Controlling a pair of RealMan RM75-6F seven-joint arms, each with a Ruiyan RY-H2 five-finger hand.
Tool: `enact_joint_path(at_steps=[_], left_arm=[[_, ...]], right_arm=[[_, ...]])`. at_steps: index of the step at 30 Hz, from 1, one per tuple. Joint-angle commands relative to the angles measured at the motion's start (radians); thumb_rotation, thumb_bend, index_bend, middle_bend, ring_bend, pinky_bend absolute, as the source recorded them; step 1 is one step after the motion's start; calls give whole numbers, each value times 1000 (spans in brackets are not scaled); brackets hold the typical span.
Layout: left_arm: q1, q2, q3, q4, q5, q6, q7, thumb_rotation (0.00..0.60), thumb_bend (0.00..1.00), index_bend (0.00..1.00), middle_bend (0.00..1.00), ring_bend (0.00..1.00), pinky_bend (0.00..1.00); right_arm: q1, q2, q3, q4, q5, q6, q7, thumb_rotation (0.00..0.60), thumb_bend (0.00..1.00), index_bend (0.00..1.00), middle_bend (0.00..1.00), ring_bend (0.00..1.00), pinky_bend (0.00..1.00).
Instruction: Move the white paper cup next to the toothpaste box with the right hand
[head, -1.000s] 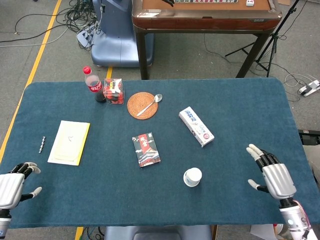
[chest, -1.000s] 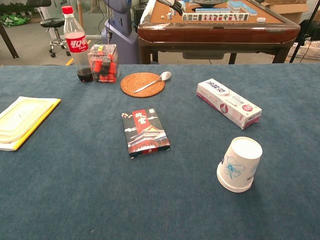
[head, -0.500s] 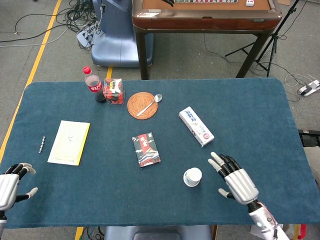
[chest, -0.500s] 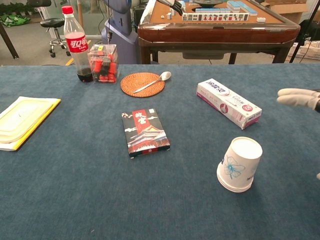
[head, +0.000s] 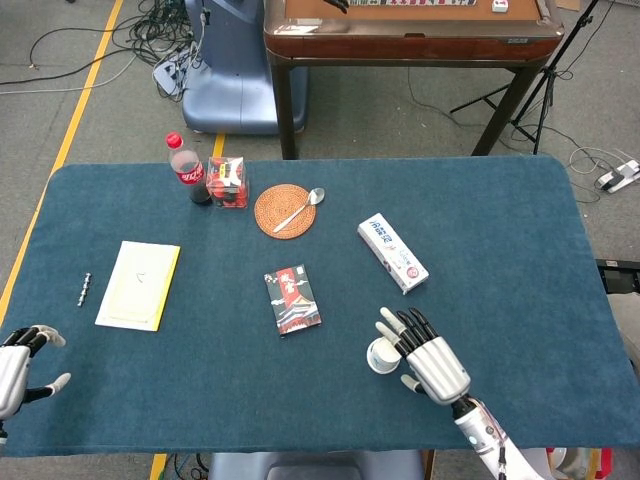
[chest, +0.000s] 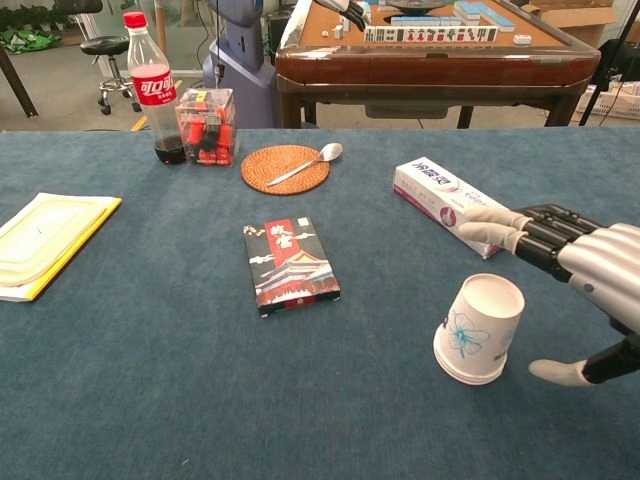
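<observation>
The white paper cup (chest: 479, 329) with a blue flower print stands upside down on the blue cloth; the head view shows the cup (head: 381, 357) partly behind my right hand. The white and pink toothpaste box (chest: 457, 206) lies beyond it, also visible as the box (head: 393, 253) in the head view. My right hand (chest: 583, 277) hovers just right of the cup, fingers spread and empty, thumb low near the cloth; from above the right hand (head: 425, 358) nearly touches the cup. My left hand (head: 18, 363) stays at the table's front left corner, holding nothing.
A red and black card box (chest: 290, 264) lies left of the cup. A woven coaster with a spoon (chest: 286, 168), a cola bottle (chest: 152, 88) and a clear box of red items (chest: 206, 126) stand at the back. A yellow-edged pad (head: 139, 284) lies left.
My right hand has swept left from the table's right edge to just beside the cup. The left hand has barely moved. The cup has not moved.
</observation>
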Motion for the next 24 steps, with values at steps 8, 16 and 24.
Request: enact_joint_path(at_steps=[8, 16, 24], left_arm=[[4, -4, -9, 10, -7, 15, 24, 600, 91, 418, 372, 321, 587], [6, 5, -11, 3, -11, 13, 8, 600, 91, 418, 375, 322, 587], [6, 8, -11, -1, -11, 11, 8, 600, 92, 419, 376, 322, 587]], right_arm=[[45, -76, 30, 82, 53, -41, 24, 600, 0, 0, 0, 0, 39], [74, -125, 54, 144, 88, -51, 47, 600, 0, 0, 0, 0, 39], [102, -161, 85, 193, 124, -54, 55, 600, 0, 0, 0, 0, 39]])
